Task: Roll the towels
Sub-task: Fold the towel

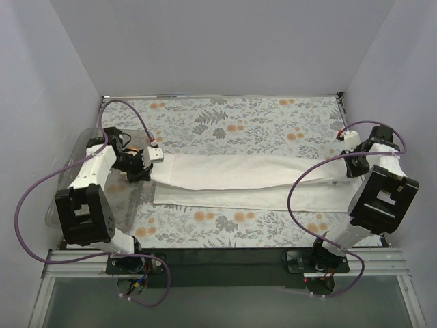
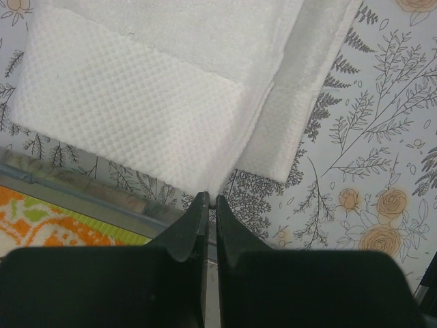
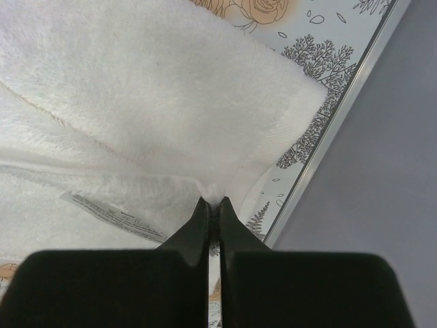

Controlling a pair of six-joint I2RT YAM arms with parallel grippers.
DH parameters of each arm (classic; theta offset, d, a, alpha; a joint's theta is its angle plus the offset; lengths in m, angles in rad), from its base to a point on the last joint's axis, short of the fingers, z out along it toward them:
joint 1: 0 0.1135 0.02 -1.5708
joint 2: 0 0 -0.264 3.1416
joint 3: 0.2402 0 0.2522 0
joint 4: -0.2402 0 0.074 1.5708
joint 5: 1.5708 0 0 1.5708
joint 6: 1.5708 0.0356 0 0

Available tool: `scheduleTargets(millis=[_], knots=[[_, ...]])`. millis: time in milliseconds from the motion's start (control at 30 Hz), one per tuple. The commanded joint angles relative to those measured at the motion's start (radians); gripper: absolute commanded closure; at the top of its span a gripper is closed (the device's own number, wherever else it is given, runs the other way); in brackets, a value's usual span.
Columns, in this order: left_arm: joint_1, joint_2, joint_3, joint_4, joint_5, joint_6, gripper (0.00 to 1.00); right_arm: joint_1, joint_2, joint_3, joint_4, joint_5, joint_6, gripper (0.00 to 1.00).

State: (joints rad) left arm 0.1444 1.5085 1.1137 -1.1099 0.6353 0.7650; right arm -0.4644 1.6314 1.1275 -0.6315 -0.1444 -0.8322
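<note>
White towel (image 1: 239, 179) is lying folded lengthwise, unrolled, with left gripper (image 2: 208, 200) and right gripper (image 3: 214, 203) each pinching tight on one end, and the printed cloth (image 2: 41, 225) is waiting untouched.

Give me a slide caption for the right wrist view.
The right end effector shut on a corner of the white towel, tag visible, beside the metal edge.

plain white walls (image 1: 225, 48), fern-patterned table covering (image 1: 252, 123)

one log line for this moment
left pincer: shut on white towel end | right pincer: shut on other end | white towel: stretched between arms | printed cloth: left side, not held
</note>
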Motion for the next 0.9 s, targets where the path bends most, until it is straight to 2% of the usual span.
scheduleTargets(millis=[0,333,667,867], knots=[[-0.008,-0.010,-0.006,0.041,-0.043,0.005,1.00,-0.008,-0.002,0.005,0.010,0.011,-0.021,0.99],[-0.009,-0.013,0.093,-0.093,0.003,0.059,1.00,-0.057,-0.068,0.086,-0.059,-0.006,-0.084,0.99],[-0.006,-0.001,0.137,-0.244,-0.003,0.166,1.00,-0.069,-0.131,-0.023,-0.073,0.000,-0.188,0.99],[-0.008,-0.004,0.095,-0.225,-0.029,0.181,1.00,-0.085,-0.140,-0.090,-0.070,0.008,-0.261,0.99]])
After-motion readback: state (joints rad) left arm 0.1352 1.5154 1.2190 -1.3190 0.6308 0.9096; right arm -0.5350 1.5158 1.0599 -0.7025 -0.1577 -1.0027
